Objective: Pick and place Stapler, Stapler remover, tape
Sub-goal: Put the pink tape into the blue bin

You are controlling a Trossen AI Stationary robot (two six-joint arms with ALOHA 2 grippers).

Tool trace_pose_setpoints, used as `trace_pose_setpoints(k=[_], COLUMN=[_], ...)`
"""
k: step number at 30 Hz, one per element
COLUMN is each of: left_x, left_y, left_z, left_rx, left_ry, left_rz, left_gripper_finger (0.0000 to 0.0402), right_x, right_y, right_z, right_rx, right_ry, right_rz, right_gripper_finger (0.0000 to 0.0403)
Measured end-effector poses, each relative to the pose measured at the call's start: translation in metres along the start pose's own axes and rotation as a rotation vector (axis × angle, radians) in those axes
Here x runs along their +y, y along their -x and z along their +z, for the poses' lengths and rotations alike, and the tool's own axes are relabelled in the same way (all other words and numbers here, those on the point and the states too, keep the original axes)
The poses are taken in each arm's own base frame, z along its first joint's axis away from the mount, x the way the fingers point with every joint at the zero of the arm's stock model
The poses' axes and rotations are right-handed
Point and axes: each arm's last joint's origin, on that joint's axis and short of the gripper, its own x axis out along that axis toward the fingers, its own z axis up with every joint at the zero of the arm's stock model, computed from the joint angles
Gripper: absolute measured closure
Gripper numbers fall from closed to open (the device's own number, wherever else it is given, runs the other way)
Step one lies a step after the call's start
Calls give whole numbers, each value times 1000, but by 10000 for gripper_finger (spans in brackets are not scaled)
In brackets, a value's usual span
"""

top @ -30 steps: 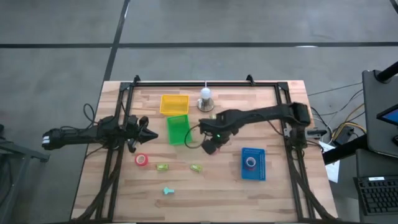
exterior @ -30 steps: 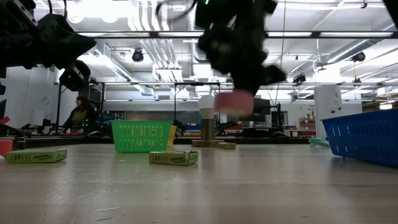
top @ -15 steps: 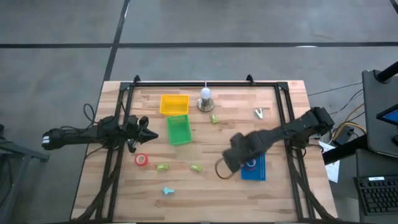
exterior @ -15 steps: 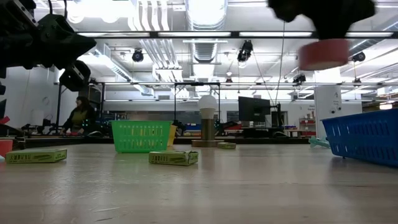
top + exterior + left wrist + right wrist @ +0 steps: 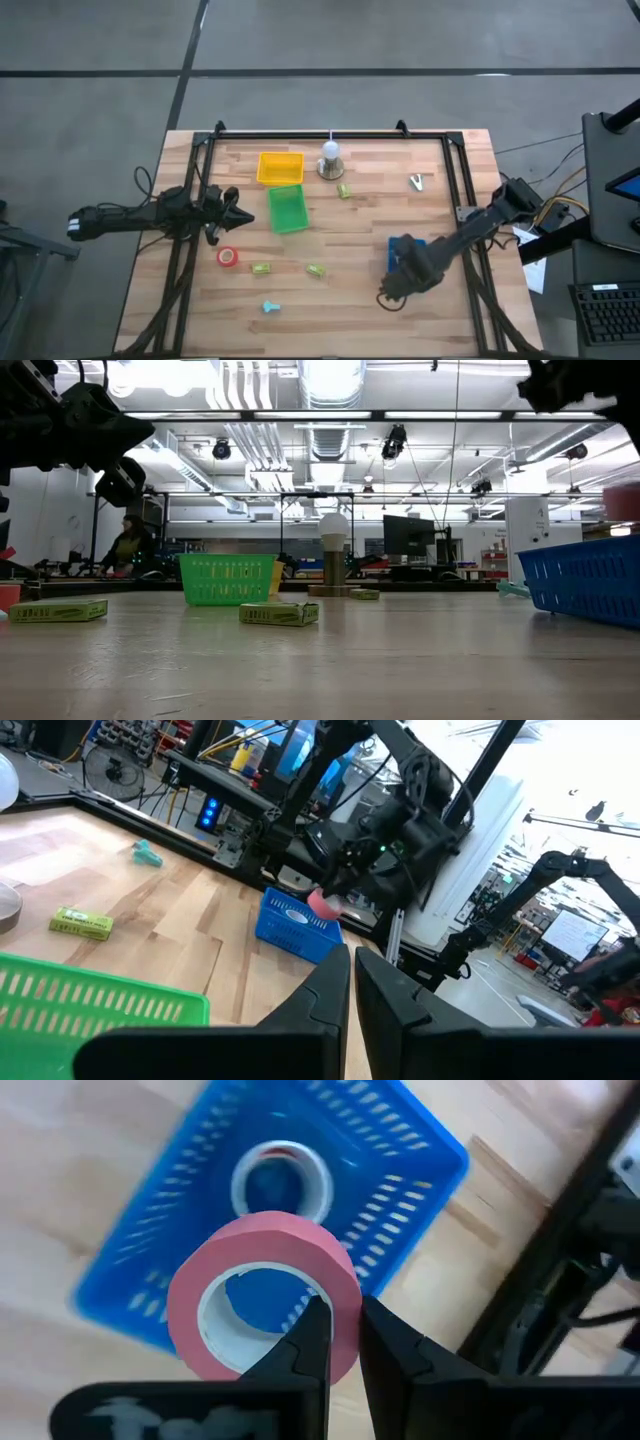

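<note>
My right gripper [image 5: 338,1315] is shut on a red tape roll [image 5: 262,1295] and hovers over the blue tray [image 5: 400,1170], where another tape roll [image 5: 280,1175] lies flat. In the high view the right gripper [image 5: 405,278] covers the near part of the blue tray [image 5: 400,245] and hides the held roll. The low view shows the roll [image 5: 622,505] at the right edge, above the tray [image 5: 585,580]. A second red roll [image 5: 228,257] lies flat on the table. My left gripper [image 5: 235,212] is shut and waits beside the green tray [image 5: 287,208]. My right gripper has the red roll by its ring wall [image 5: 345,1330]. One finger [image 5: 305,1335] is inside the centre hole and the other [image 5: 390,1345] outside. The fingers point down from above. The roll is lifted clear, lying flat, above the blue tray.
A yellow tray [image 5: 280,167] and a lamp [image 5: 331,160] stand at the far side. Small yellow-green staplers [image 5: 261,268] [image 5: 316,270] [image 5: 343,190], a teal remover [image 5: 270,307] and a second remover [image 5: 416,182] lie on the wood. A black frame borders the table.
My right gripper has carried the red roll from the table's middle, beside the green tray, toward the right and near edges to above the blue tray. It has stayed shut on the roll throughout.
</note>
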Motion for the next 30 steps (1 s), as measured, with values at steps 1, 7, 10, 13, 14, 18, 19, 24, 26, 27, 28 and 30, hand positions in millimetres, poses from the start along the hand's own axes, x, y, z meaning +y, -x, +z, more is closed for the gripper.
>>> trace_pose_setpoints(k=[1,7,10,13,14,18,19,24,26,27,28,30], left_x=[0,0,0,0,0,0,0,0,0,0,0,0], left_y=[0,0,0,0,0,0,0,0,0,0,0,0], left_z=[0,0,0,0,0,0,0,0,0,0,0,0], left_rx=[0,0,1,1,0,1,1,0,1,0,1,0], left_ry=[0,0,0,0,0,0,0,0,0,0,0,0], left_rz=[0,0,0,0,1,1,0,0,0,0,0,0], left_gripper_finger=[378,378,378,378,378,378,378,378,378,378,378,378], right_x=[-1,4,6,5,5,4,4,6,7,7,8,9], right_y=[-3,-22,-27,-33,-35,-37,-37,-34,-33,-33,-32,-30], right_z=[-1,-3,-3,-3,-3,-3,-3,-2,-1,-1,-2,-3], right_rx=[-4,-12,-16,-37,-40,-44,-44,-75,-85,-87,-87,-87], right_ry=[-6,42,67,36,27,23,24,-22,-31,-28,-20,-12], right_rz=[-10,27,62,48,43,38,40,55,59,61,65,76], right_gripper_finger=[374,374,374,374,374,374,374,371,359,350,340,317])
